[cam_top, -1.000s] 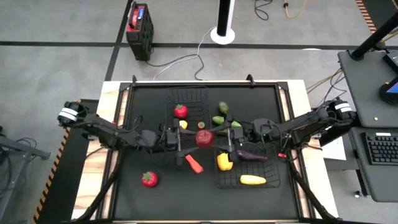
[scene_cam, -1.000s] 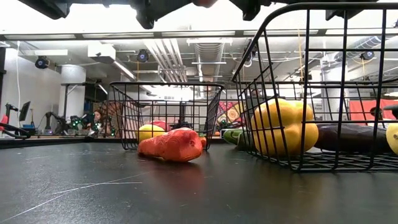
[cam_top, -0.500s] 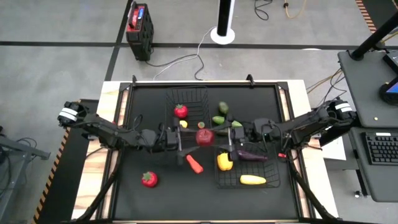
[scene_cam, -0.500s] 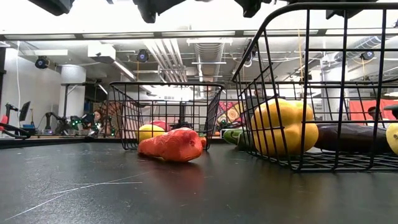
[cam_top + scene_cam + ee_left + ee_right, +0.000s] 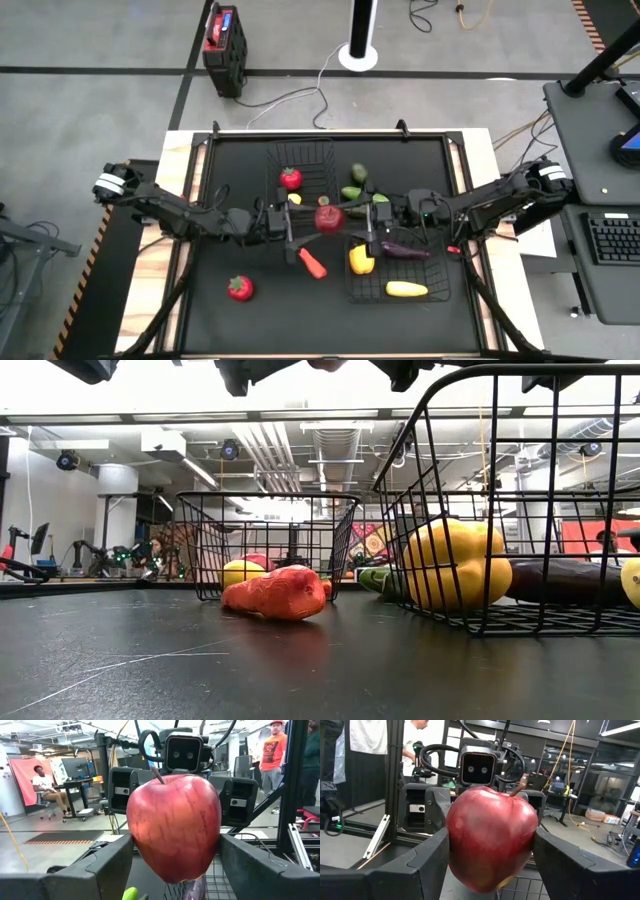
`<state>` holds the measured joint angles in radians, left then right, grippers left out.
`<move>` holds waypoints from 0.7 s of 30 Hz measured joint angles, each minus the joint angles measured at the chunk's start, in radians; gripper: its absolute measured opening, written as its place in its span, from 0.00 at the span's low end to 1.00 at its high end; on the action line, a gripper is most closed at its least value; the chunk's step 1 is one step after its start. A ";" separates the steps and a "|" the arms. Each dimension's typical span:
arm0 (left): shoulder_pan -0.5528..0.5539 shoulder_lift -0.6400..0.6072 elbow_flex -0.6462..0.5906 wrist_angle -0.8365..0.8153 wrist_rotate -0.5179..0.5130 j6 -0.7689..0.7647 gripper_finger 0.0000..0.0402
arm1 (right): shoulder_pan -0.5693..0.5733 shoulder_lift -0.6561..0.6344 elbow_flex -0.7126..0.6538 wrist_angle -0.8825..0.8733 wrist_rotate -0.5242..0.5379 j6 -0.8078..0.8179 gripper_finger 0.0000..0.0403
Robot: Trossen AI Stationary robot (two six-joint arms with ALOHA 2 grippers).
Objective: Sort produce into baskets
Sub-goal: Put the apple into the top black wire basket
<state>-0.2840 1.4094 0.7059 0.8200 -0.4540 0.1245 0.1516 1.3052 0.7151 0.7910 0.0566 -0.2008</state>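
Observation:
A red apple [image 5: 329,218] is held above the mat, between the two black wire baskets. My left gripper [image 5: 316,221] comes at it from the table's left and is shut on it. My right gripper [image 5: 343,217] comes from the right and is shut on it too. The far basket [image 5: 305,152] holds a red piece [image 5: 290,179] and a yellow piece [image 5: 294,199]. The near right basket [image 5: 436,296] holds a yellow pepper [image 5: 361,260], a purple eggplant [image 5: 405,250] and a long yellow piece [image 5: 406,289]. My left gripper pinches the apple's two opposite sides [image 5: 134,840] between its two fingers, level, from the table's left. The apple is lifted clear of the mat, stem up. My right gripper pinches the apple's sides [image 5: 451,845] between its two fingers, level, from the table's right, facing the left gripper.
An orange carrot [image 5: 312,263] lies on the mat below the apple, and a red piece [image 5: 239,288] lies at the near left. Green pieces [image 5: 359,173] [image 5: 351,192] lie right of the far basket, and another [image 5: 380,200] lies under the right arm.

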 joint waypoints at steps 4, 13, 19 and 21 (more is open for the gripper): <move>0.000 0.000 0.000 -0.002 0.000 -0.009 0.67 | 0.000 0.000 0.000 0.000 -0.001 0.000 0.62; -0.002 0.000 0.001 -0.018 0.000 -0.021 0.67 | 0.000 0.000 0.000 -0.003 -0.003 -0.001 0.62; -0.002 0.000 0.001 -0.028 0.004 -0.037 0.75 | 0.000 0.000 0.000 -0.006 -0.008 -0.006 0.62; -0.002 0.000 0.002 -0.025 -0.001 -0.037 0.80 | 0.000 0.000 0.000 -0.006 -0.009 -0.006 0.62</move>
<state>-0.2859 1.4090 0.7074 0.7950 -0.4546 0.0872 0.1520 1.3052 0.7151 0.7849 0.0481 -0.2073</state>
